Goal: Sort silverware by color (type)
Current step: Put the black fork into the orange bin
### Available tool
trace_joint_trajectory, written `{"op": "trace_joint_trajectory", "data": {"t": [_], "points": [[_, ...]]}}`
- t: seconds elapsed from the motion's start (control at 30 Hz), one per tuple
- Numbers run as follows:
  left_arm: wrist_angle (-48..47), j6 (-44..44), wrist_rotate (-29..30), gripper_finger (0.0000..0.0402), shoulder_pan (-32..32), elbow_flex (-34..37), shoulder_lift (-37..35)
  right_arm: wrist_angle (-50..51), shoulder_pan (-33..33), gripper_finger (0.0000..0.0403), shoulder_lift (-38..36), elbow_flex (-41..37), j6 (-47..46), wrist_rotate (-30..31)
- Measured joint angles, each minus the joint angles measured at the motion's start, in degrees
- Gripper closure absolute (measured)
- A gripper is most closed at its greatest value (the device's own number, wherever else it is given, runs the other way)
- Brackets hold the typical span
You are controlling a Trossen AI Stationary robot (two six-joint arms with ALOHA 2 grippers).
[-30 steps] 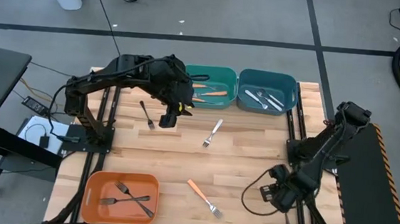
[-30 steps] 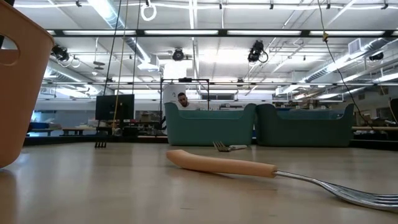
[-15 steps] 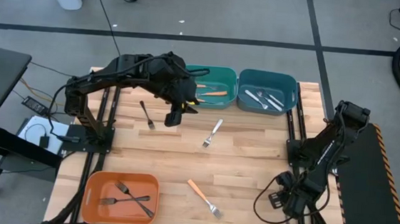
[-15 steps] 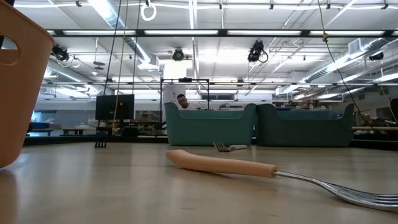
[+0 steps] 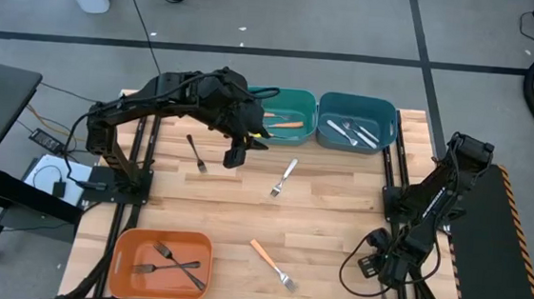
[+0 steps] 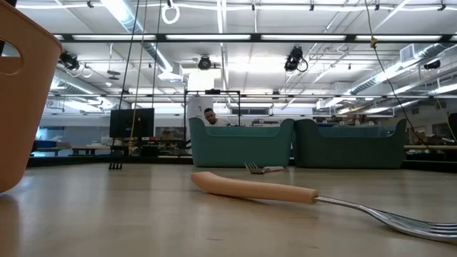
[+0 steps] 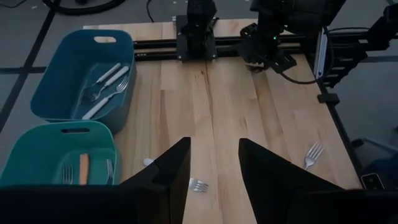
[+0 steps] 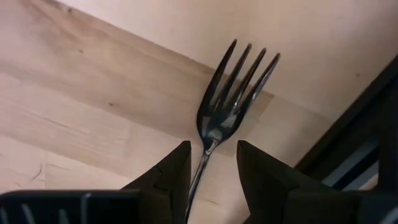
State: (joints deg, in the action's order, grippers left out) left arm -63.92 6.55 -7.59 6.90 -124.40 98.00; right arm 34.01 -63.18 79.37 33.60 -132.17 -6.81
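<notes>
Change: since a second ago our right arm has drawn back toward the near right corner of the worktop, and our left tool has edged toward the teal bin; over the last half second we see hardly any shift.
Left tool: hangs above the worktop just in front of the teal bin, fingers spread apart, gripping nothing.
Right tool: low at the near right edge, fingers parted on either side of a dark fork's stem; we cannot tell whether they press on it.
Loose forks: a black fork lies left of the left tool, a silver fork near the middle, an orange-handled fork toward the near edge.
Sorted forks: we see orange-handled ones in the teal bin, silver ones in the blue bin, two dark ones crossed in the orange bin.
</notes>
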Motion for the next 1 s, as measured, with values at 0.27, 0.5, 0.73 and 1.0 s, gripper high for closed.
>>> {"op": "trace_joint_trajectory", "data": {"t": [0.27,0.5,0.73,1.0], "points": [[0.0,-0.02,0.02,0.0258,0.0,0.0,0.0,1.28,0.49,0.0266,0.14,0.03,-0.26,-0.98],[1.07,0.04,0.04,0.0258,0.0,0.0,0.0,-2.08,4.67,0.0282,-0.28,-4.32,-0.25,-3.24],[1.24,0.07,0.04,0.0258,0.0,0.0,0.0,-1.67,8.68,0.0292,-0.26,-4.8,3.11,-4.43],[1.4,0.11,0.04,0.0258,0.0,0.0,0.0,0.51,13.92,0.0293,-0.2,-4.82,7.63,-4.47]]}}
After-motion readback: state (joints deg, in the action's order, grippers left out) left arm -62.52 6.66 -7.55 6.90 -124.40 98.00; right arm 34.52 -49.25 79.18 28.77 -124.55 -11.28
